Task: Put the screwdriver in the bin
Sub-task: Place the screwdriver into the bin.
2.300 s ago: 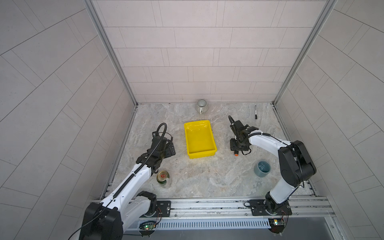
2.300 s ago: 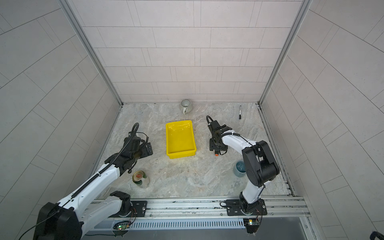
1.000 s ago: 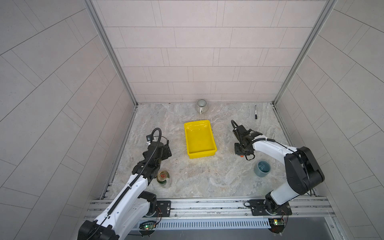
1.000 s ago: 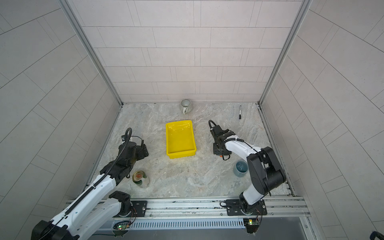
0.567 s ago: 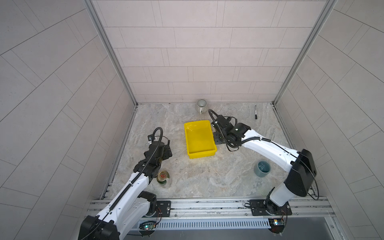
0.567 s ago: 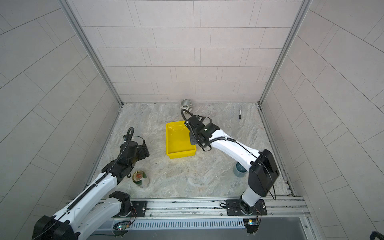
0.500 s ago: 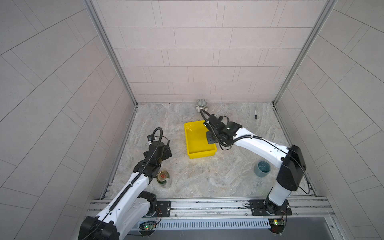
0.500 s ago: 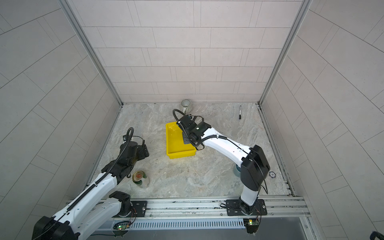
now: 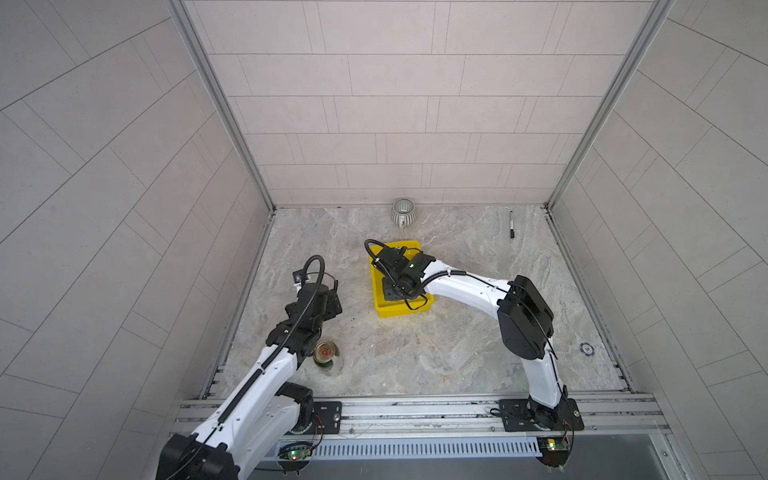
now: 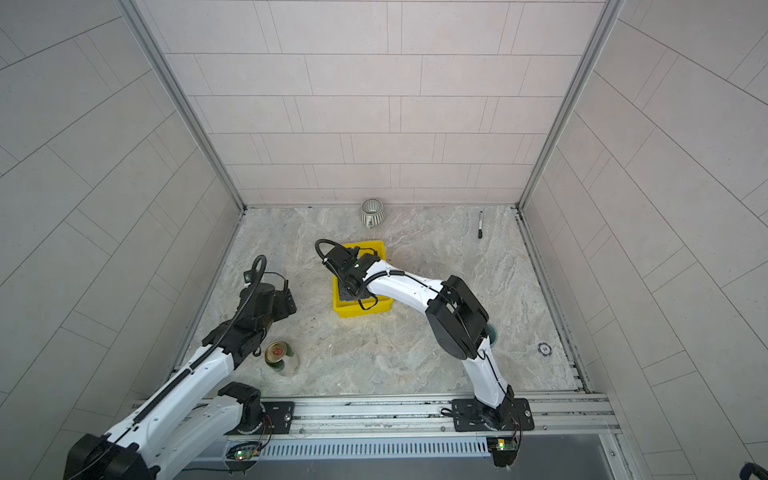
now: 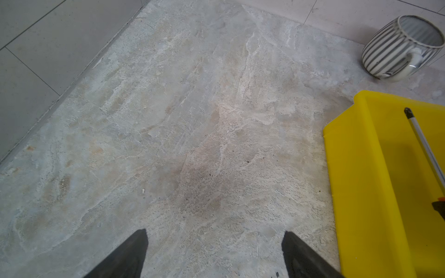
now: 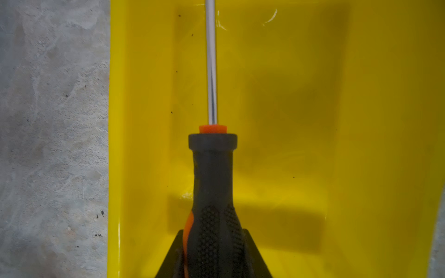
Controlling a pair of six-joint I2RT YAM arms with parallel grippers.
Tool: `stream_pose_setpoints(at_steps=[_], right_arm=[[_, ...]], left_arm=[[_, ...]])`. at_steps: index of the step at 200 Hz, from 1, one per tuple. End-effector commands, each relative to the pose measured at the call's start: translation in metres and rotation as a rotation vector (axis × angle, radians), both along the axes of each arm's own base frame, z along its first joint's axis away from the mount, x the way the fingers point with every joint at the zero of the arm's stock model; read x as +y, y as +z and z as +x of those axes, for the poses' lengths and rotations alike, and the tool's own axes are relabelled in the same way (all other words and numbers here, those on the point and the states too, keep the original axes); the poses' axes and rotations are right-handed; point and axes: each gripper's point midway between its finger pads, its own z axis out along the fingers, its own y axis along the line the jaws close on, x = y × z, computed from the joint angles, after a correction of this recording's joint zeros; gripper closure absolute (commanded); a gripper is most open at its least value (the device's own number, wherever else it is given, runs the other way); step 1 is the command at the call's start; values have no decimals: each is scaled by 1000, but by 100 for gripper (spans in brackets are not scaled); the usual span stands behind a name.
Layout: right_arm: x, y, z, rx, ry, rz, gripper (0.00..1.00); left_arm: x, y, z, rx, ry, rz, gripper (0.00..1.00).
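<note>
Partly cropped: black-handled, orange-collared screwdriver (image 12: 213, 168) clamped in right gripper (image 12: 213, 240) over yellow plastic bin (image 12: 313, 120); left gripper (image 11: 214, 232) spread, empty.

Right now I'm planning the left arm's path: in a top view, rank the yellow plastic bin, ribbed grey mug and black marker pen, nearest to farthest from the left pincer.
From the left pincer:
1. Bright yellow plastic bin, just to its right.
2. Ribbed grey mug, at the back, near centre.
3. Black marker pen, far right back corner.
</note>
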Motion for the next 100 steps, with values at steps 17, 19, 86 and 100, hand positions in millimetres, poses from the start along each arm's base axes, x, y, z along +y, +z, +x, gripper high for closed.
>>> stream_pose_setpoints(at_steps=[17, 19, 86, 100], right_arm=[[4, -14, 7, 3, -51, 0, 90], [4, -15, 7, 4, -52, -1, 90], [16, -34, 10, 33, -62, 28, 82], [15, -32, 10, 37, -65, 32, 75]], left_arm=[[3, 3, -1, -7, 18, 7, 7], [3, 3, 0, -8, 16, 5, 7], [-1, 5, -2, -26, -9, -6, 7], [-1, 6, -2, -33, -9, -9, 7]])
